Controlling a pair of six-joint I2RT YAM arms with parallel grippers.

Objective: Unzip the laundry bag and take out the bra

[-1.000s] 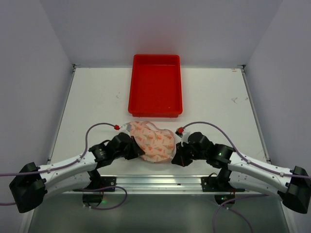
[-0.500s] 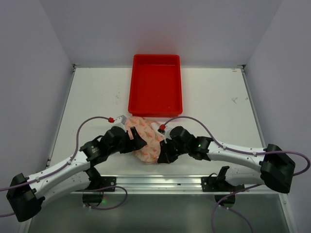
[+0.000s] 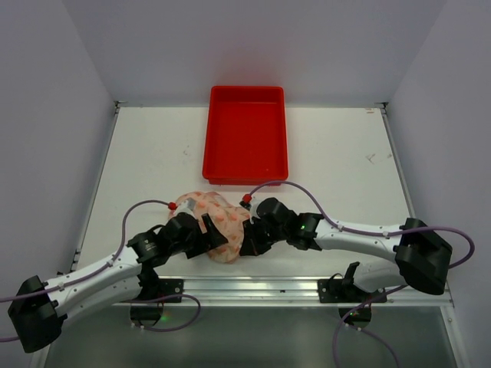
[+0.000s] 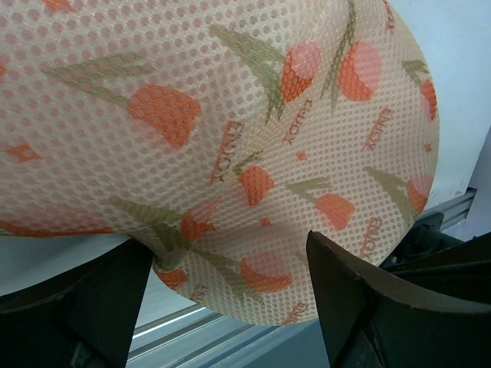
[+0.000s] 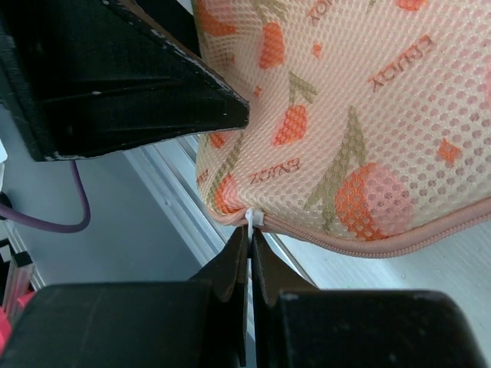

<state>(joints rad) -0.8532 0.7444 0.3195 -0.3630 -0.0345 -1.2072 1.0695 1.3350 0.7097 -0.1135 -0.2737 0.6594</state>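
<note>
The laundry bag [image 3: 220, 217], cream-pink mesh with an orange-red print, lies bunched near the table's front edge between my two grippers. My left gripper [image 3: 217, 234] is open at the bag's left side. In the left wrist view the bag [image 4: 230, 115] bulges over and between the spread fingers [image 4: 360, 299], and I cannot tell whether they touch it. My right gripper [image 5: 249, 234] is shut on the small white zipper pull [image 5: 254, 218] at the end of the pink zipper trim [image 5: 368, 247]. In the top view the right gripper [image 3: 247, 242] is at the bag's right side. The bra is hidden.
A red rectangular tray [image 3: 207, 165] stands just behind the bag at the table's middle back. An aluminium rail [image 3: 253, 287] runs along the near edge below the bag. The left gripper's black finger [image 5: 153, 84] shows close by in the right wrist view.
My left gripper has opened and let go of the bag. The right arm has swung left, still shut on the zipper pull, and the bag has shifted left and bunched up.
</note>
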